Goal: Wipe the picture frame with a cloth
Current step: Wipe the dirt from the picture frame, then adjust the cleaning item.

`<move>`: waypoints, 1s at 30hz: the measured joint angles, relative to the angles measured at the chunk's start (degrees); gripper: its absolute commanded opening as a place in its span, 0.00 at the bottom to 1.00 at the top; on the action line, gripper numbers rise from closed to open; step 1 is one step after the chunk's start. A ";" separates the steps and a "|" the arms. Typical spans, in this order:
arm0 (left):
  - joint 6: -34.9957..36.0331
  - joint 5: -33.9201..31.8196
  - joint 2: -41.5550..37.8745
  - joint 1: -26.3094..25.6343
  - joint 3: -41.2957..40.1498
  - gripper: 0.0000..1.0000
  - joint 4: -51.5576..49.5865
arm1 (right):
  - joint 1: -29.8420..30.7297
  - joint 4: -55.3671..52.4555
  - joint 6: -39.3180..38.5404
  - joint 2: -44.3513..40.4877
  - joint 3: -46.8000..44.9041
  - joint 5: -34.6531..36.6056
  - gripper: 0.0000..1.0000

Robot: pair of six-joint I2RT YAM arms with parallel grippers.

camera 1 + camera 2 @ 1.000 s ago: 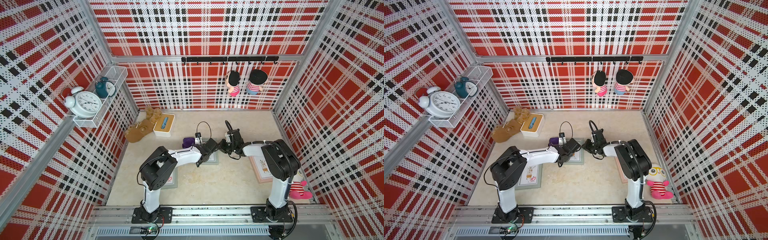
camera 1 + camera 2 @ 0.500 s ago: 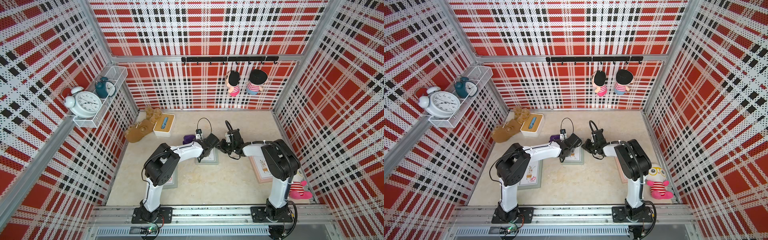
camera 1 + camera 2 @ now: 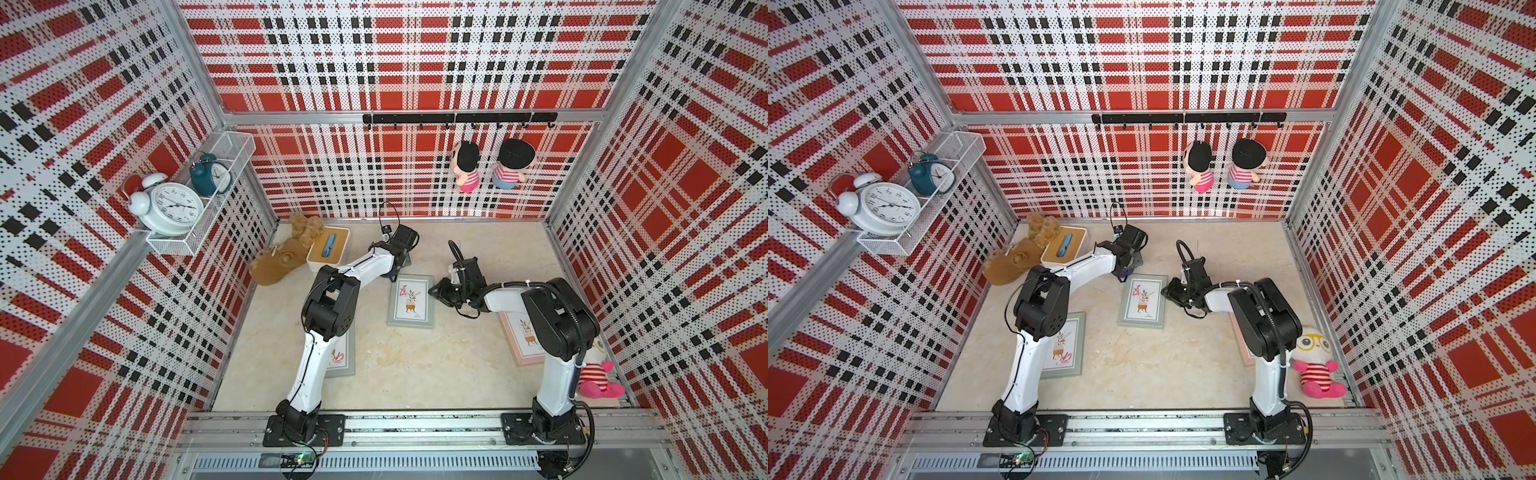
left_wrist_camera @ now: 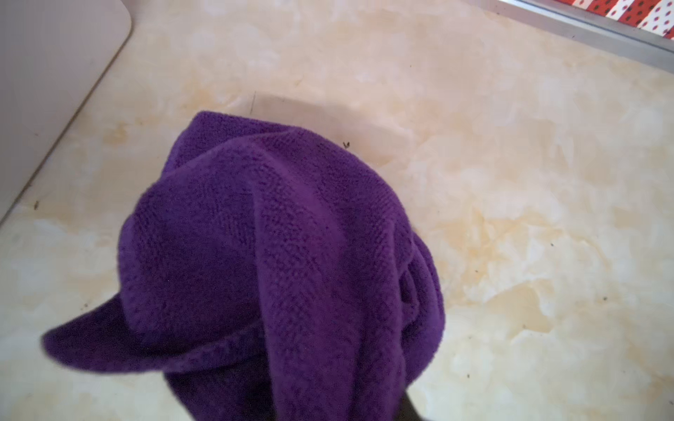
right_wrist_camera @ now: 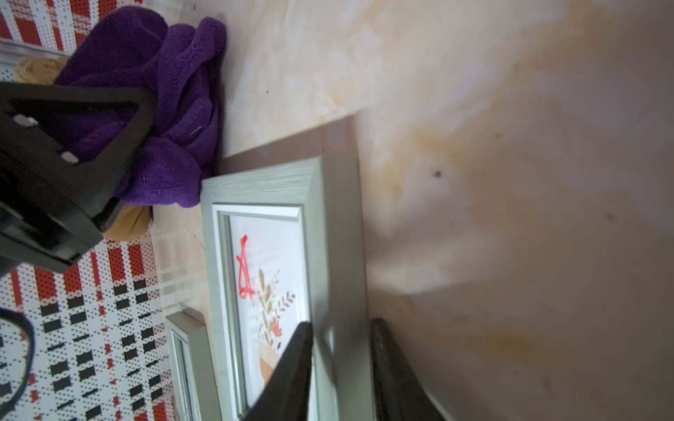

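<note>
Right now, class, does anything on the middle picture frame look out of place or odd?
Yes: a red scribble sits on the middle picture frame, beside the printed plant. It looks like marker drawn over the picture, not part of the print.

the picture frame (image 3: 411, 301) is grey-green around a white print of a potted plant, with a red scribble near its far left corner. it lies face up mid-scene, long sides running near to far. the cloth (image 4: 284, 255), deep purple terry, hangs bunched in folds from my left gripper just beside that corner.
</note>
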 measured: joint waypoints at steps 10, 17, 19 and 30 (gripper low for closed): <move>1.44 9.25 -21.97 2.32 -12.35 0.00 2.69 | -3.26 -3.32 -4.09 -12.07 0.26 -3.91 0.84; -0.57 21.84 -35.54 1.77 -20.28 0.00 12.76 | -3.54 7.28 -0.61 -22.32 0.26 -11.39 1.00; -1.77 25.07 -36.98 1.31 -22.75 0.00 15.80 | -3.56 10.10 2.08 -22.99 0.33 -13.31 1.00; -6.75 34.99 -37.75 -3.08 -30.82 0.00 28.26 | -3.54 19.26 19.89 -19.91 0.52 -17.68 0.99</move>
